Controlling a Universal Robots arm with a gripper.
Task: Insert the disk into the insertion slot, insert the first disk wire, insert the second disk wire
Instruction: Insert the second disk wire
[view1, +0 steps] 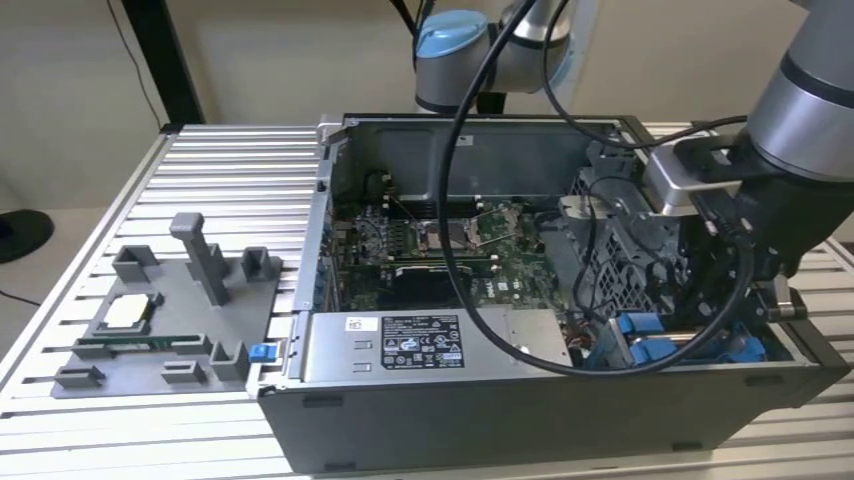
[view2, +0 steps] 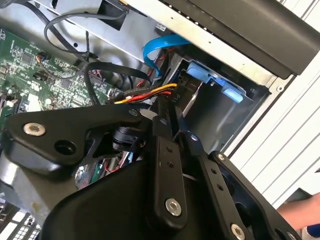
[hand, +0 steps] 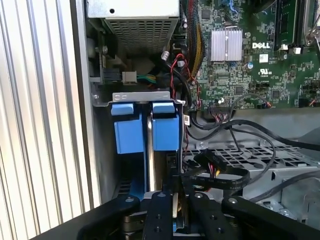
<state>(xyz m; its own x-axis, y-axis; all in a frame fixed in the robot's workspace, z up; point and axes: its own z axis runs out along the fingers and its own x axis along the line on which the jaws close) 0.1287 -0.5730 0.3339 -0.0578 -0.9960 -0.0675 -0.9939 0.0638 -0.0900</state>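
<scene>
My black fingers reach down into the lower right corner of the open grey metal computer case in the exterior view. In the first wrist view they are pressed nearly together on the edge of the thin silver-grey metal disk in its bright blue plastic frame, which stands on edge inside the grey metal insertion slot, between its two blue plastic tabs. In the second wrist view a bundle of red, yellow and black wires runs beside my fingertips, under a flat blue cable. The green circuit board lies just beside the slot. The case sits on a ribbed silver worktop.
</scene>
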